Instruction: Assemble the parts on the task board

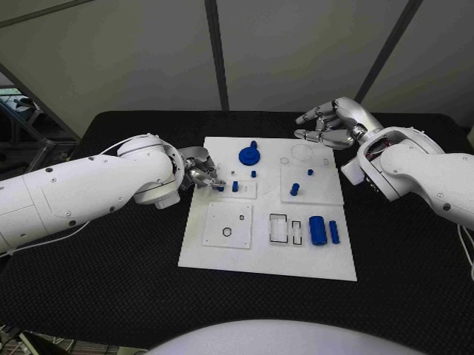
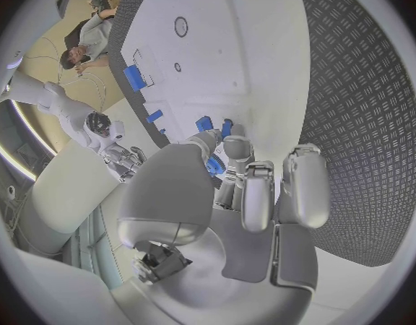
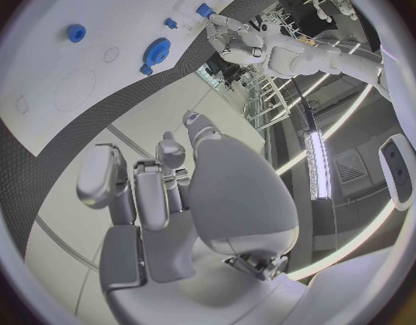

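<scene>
The white task board (image 1: 267,255) lies in the middle of the black table. My left hand (image 1: 202,171) is at the board's left edge, and its thumb and fingers (image 2: 246,167) pinch a small blue part (image 2: 214,165) low over the board. Two small blue pegs (image 1: 234,186) stand just beside the fingertips. A blue gear with a knob (image 1: 251,154) sits near the far edge. My right hand (image 1: 333,124) hovers over the board's far right corner, fingers loosely bent and apart, holding nothing (image 3: 172,195).
More blue pegs (image 1: 296,188) stand on the right half of the board. A blue cylinder (image 1: 316,230) and a blue bar (image 1: 333,232) lie near the right edge beside empty rectangular slots (image 1: 280,228). A recessed plate (image 1: 228,225) sits on the near left.
</scene>
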You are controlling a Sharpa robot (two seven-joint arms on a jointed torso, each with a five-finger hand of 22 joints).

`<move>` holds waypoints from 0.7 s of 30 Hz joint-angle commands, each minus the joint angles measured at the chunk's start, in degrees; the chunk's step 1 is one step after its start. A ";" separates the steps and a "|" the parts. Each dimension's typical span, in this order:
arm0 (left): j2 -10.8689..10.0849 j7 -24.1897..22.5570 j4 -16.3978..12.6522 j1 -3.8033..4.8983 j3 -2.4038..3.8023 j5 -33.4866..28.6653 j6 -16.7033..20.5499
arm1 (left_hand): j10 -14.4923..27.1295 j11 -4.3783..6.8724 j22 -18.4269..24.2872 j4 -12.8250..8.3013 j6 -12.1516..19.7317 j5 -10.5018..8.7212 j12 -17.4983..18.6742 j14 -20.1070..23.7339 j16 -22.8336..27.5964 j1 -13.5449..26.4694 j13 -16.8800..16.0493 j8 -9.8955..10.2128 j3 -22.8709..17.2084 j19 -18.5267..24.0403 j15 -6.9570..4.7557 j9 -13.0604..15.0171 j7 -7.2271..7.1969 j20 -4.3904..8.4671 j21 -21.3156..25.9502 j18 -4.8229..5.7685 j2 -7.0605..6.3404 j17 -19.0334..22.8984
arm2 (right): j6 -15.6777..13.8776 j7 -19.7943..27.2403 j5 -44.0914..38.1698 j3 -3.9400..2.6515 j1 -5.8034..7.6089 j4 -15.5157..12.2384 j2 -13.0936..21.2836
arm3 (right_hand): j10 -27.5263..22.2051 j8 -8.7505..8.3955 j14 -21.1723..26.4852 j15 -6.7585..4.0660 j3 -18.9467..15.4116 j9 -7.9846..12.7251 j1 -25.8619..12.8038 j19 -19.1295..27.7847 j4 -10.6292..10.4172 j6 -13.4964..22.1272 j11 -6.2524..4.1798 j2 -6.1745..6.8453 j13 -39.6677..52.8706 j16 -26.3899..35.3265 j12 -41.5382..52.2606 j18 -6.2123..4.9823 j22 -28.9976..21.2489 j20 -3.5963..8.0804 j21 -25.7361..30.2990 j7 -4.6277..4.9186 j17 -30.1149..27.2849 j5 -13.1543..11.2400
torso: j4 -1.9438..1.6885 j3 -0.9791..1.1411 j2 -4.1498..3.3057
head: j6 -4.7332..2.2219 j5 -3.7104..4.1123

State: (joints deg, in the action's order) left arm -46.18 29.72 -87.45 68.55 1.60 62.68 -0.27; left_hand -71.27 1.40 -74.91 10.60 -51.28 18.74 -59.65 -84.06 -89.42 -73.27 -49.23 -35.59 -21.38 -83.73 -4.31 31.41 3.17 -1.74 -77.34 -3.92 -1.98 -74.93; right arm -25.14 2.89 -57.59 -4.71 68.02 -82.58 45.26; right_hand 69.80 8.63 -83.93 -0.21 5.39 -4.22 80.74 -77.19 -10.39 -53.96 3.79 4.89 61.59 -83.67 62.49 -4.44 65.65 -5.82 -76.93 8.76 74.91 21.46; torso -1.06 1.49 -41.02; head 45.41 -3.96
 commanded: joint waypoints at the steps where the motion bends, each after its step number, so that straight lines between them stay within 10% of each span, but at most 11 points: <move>1: 0.03 0.44 -0.04 0.02 0.01 0.95 -0.33 | -0.39 -0.10 -2.59 -4.17 0.16 0.39 -0.28 -5.64 0.15 -0.26 0.02 -0.30 -4.54 -0.41 -0.31 0.72 -0.29 0.09 -0.12 0.60 -0.51 -14.15 | 0.33 0.13 -0.30 -0.03 0.08 -0.04 -0.05 | 0.27 0.30 -3.37 -0.38 -0.02 0.08 -0.64 0.06 -0.43 0.43 -0.04 -0.06 -0.04 0.24 -0.03 -0.58 -0.09 0.27 0.36 0.11 3.87 0.52 | -0.04 -0.04 0.04 | 0.08 0.00; 21: 0.13 0.76 0.08 0.03 0.02 1.91 -2.75 | -0.54 -0.05 -2.77 -4.79 0.50 0.34 -0.43 -5.66 0.10 0.46 0.02 -1.18 -6.89 -0.46 -0.36 1.12 -0.33 0.14 -0.13 0.62 -1.53 -14.21 | 0.35 0.08 -0.38 -0.03 0.08 -0.08 0.02 | 0.27 0.30 -3.37 -0.38 -0.02 0.08 -0.64 0.06 -0.43 0.43 -0.04 -0.06 -0.04 0.24 -0.03 -0.58 -0.09 0.27 0.36 0.11 3.87 0.52 | -0.02 -0.02 0.03 | 0.27 0.08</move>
State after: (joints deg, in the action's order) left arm -46.07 29.88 -87.43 68.59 1.65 63.81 -1.56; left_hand -71.27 1.38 -74.91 10.25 -51.06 19.04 -59.90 -84.06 -89.42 -72.38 -49.22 -36.62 -23.58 -83.73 -4.31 32.44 2.99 -1.74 -77.34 -3.91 -3.49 -74.93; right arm -25.04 2.84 -57.74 -4.71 68.02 -82.56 45.28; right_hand 69.80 8.63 -83.93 -0.21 5.39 -4.23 80.74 -77.19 -10.39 -53.96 3.79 4.89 61.60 -83.67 62.49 -4.44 65.65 -5.82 -76.93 8.76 74.91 21.81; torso -1.10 1.48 -40.96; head 45.72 -3.91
